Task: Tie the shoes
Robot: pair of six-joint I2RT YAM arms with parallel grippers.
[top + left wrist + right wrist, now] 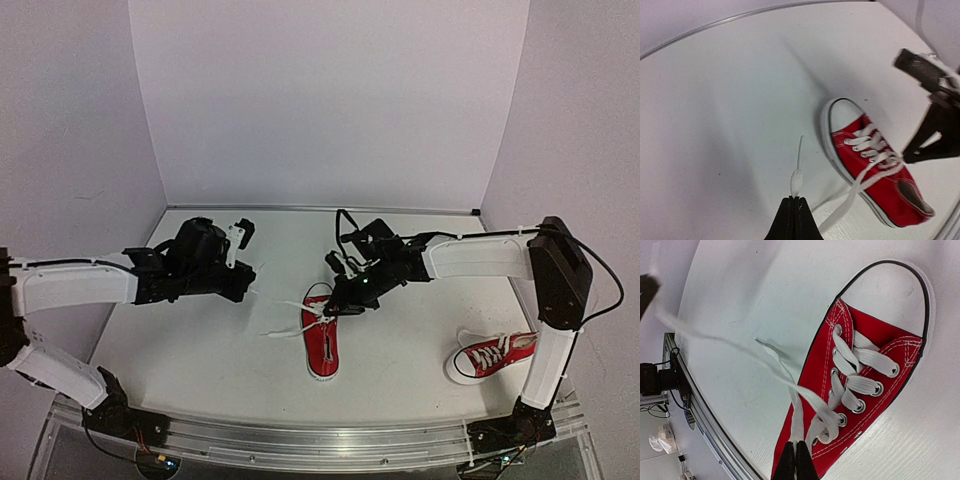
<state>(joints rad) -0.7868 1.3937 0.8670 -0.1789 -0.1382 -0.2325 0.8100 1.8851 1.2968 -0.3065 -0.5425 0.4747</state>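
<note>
One red shoe [321, 342] with white laces lies mid-table, toe toward the far wall; it also shows in the left wrist view [875, 170] and the right wrist view [875, 332]. My left gripper [249, 279] is left of it, shut on one lace near its tip [796, 181], and the lace runs back to the shoe's top eyelets. My right gripper [342, 300] is over the shoe's opening, shut on the other lace [799, 420] close to the eyelets. That lace's free end [771, 348] lies on the table. The second red shoe [492, 355] lies at the near right, untouched.
The white table [400, 380] is enclosed by white walls at the back and sides. A metal rail [330, 440] runs along the near edge by the arm bases. The right arm's black links show at the right of the left wrist view [935, 125].
</note>
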